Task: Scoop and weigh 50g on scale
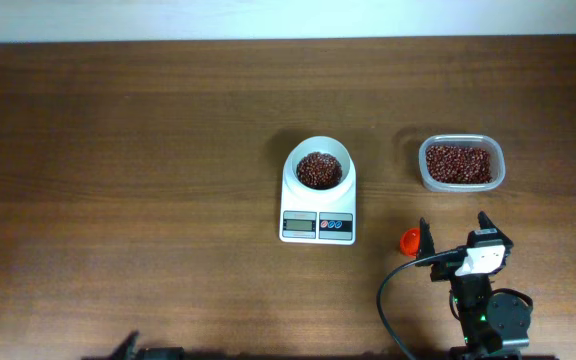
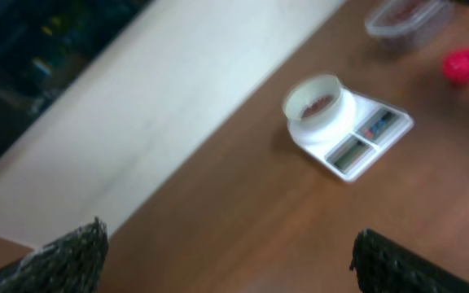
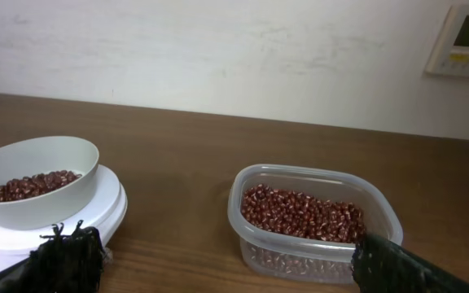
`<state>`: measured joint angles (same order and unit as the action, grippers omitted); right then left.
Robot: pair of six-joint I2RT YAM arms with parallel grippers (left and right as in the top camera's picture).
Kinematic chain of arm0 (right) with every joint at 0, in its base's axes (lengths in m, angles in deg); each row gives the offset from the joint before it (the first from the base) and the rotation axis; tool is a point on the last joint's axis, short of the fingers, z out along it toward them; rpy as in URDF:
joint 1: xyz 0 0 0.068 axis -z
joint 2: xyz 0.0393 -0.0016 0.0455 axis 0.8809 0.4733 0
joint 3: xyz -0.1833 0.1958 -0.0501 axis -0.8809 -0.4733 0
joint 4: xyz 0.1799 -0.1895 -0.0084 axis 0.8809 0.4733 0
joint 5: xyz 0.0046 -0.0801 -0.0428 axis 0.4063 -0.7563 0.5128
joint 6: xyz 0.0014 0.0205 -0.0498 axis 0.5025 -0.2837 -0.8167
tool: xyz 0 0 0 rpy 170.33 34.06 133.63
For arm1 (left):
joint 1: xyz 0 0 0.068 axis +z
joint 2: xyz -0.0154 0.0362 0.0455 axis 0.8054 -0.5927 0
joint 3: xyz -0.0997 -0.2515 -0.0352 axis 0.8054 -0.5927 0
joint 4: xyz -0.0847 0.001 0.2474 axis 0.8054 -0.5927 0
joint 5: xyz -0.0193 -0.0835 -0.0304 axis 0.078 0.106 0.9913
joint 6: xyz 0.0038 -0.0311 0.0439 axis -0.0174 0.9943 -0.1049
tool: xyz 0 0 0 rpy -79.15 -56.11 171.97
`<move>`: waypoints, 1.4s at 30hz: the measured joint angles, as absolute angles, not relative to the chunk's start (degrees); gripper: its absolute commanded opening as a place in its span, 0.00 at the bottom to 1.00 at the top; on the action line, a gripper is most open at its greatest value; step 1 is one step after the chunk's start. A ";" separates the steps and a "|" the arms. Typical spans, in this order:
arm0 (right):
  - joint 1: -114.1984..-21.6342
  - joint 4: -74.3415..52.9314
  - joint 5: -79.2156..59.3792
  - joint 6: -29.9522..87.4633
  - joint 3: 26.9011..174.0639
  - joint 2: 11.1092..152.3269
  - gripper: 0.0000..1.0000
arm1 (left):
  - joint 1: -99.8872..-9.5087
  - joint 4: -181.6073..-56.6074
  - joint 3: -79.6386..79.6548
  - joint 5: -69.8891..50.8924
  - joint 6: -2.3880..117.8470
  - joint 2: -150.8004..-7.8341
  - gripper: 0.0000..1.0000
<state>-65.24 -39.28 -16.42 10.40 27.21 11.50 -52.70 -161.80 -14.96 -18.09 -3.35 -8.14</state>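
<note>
The white scale (image 1: 317,225) stands mid-table, and its round white bowl (image 1: 294,160) holds a small heap of red-brown beans (image 1: 319,170). Seen from the right wrist, the bowl (image 3: 39,203) is at the left with beans (image 3: 35,185) inside. My right gripper (image 1: 453,232) hovers open and empty near the front edge, right of the scale. Its fingertips (image 3: 67,260) frame bare table. My left gripper (image 2: 226,264) is open and empty far to the front left, with the scale (image 2: 377,134) distant in its view.
A clear rectangular tub (image 1: 461,163) full of the same beans sits right of the scale, close ahead of the right gripper as the tub (image 3: 312,244). A small red scoop (image 1: 409,240) lies on the table by the right gripper's left finger. A black cable (image 1: 386,300) loops beside the right arm.
</note>
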 measured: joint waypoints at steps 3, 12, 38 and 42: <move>-65.24 -39.28 -16.42 10.40 27.21 11.57 0.99 | -52.70 -153.85 -23.07 -18.83 -0.29 -8.14 0.99; -65.24 -39.28 -16.42 10.37 27.21 11.57 0.99 | -52.70 -130.83 -39.75 -26.04 17.79 -8.25 0.99; -65.24 -39.28 -16.42 10.40 27.21 11.57 0.99 | -52.70 -91.95 -75.84 -29.08 24.15 -8.31 0.99; -65.24 -39.28 -16.42 10.40 27.21 11.57 0.99 | -52.70 -88.52 -79.03 -30.15 25.00 -8.31 0.99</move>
<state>-65.24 -39.28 -16.42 10.40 27.21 11.57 -52.70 -88.52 -79.03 -30.15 25.00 -8.31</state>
